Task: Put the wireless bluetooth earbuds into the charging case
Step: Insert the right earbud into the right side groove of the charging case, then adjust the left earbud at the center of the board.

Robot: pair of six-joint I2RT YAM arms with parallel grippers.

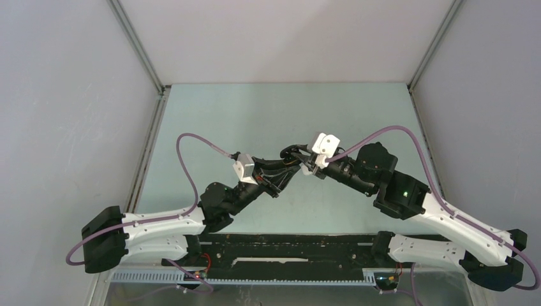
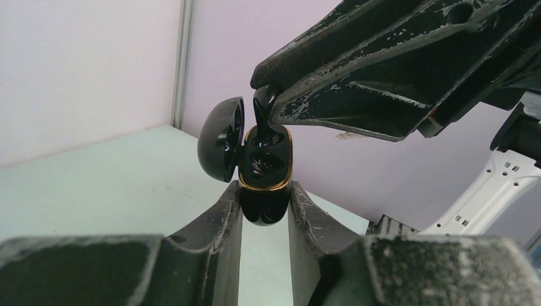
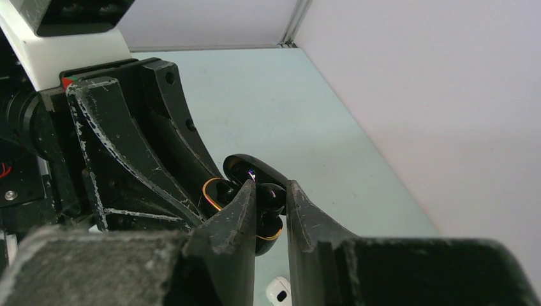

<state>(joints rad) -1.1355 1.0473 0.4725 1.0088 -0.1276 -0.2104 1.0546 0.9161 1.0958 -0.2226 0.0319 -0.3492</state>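
Note:
A glossy black charging case (image 2: pixel 265 167) with a gold rim is held upright above the table, its lid (image 2: pixel 223 137) swung open to the left. My left gripper (image 2: pixel 265 194) is shut on the case's lower body. My right gripper (image 3: pixel 271 191) is shut on a black earbud (image 3: pixel 272 199), one of the wireless bluetooth earbuds. The earbud (image 2: pixel 263 107) hangs stem-down, its lower end reaching into the case's opening. From the right wrist the case (image 3: pixel 268 241) shows just behind the fingers. In the top view both grippers (image 1: pixel 295 157) (image 1: pixel 311 167) meet at mid-table around the case (image 1: pixel 291 152).
A small white piece with a dark spot (image 3: pixel 279 294) lies on the pale green table (image 1: pixel 255 115) below the right gripper. Grey enclosure walls (image 1: pixel 64 95) stand on three sides. Purple cables (image 1: pixel 191 143) arc over both arms.

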